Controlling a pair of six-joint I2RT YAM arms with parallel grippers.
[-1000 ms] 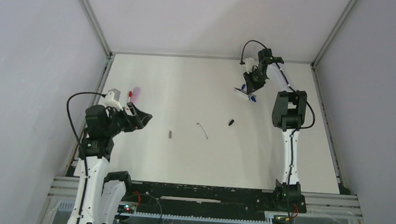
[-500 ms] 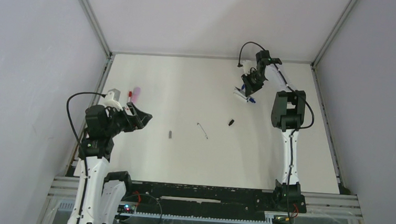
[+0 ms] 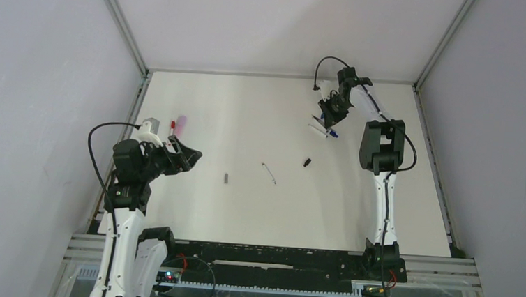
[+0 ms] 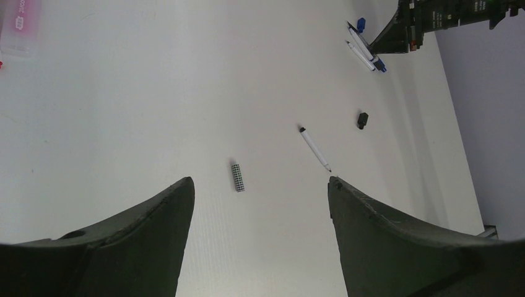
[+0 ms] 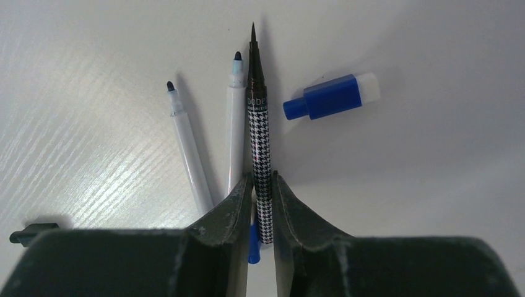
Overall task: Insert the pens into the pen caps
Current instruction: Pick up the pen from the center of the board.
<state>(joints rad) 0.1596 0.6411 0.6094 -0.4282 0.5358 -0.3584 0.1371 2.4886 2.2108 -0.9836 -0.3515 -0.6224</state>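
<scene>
Left gripper [image 4: 260, 185] held unmoved, jaws wide apart, over left desk [image 3: 249, 105]. Right gripper [image 5: 263, 179] shifted slightly toward the front, clamped on houndstooth pen [image 5: 260, 124] beside blue cap [image 5: 331, 97], far right. Pen's rear end visible between jaws.

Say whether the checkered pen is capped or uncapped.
Uncapped: the checkered pen shows a bare pointed tip; the right tool clamps its barrel.

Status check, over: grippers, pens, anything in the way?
Left gripper open, empty. Right gripper shut on checked pen. Matching checked cap loose mid-table. White pens lying close beside the grip.
</scene>
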